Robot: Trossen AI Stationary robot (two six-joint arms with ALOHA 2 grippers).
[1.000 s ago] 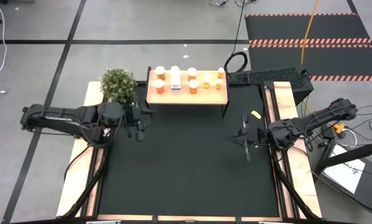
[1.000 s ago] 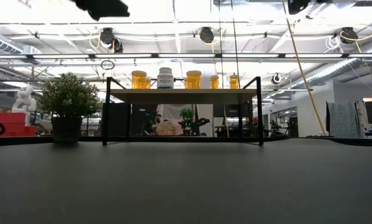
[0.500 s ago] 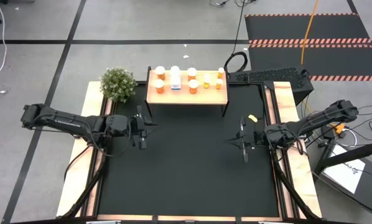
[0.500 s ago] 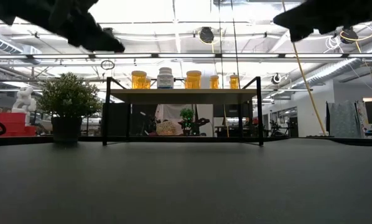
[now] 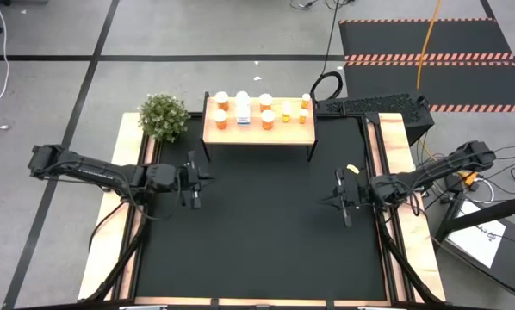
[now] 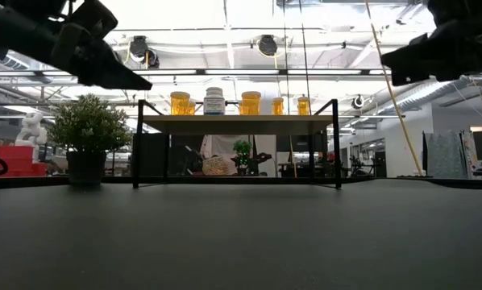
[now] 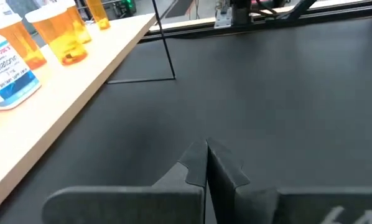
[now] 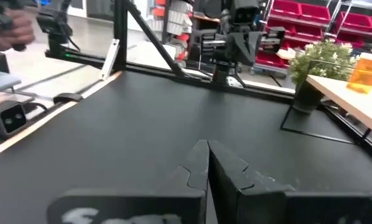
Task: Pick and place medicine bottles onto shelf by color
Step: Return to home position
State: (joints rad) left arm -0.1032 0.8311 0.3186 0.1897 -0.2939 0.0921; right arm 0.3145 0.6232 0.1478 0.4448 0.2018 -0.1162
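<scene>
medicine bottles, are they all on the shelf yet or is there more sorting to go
Looks nearly finished. The medicine bottles stand on the shelf, orange ones and a white one, and I see none on the mat. Nothing is in hand: the left gripper and right gripper are shut and empty, above the mat at either side. Only parking the arms seems left.

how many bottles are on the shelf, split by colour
orange bottles: 7
white bottles: 1
total on the shelf: 8
</scene>
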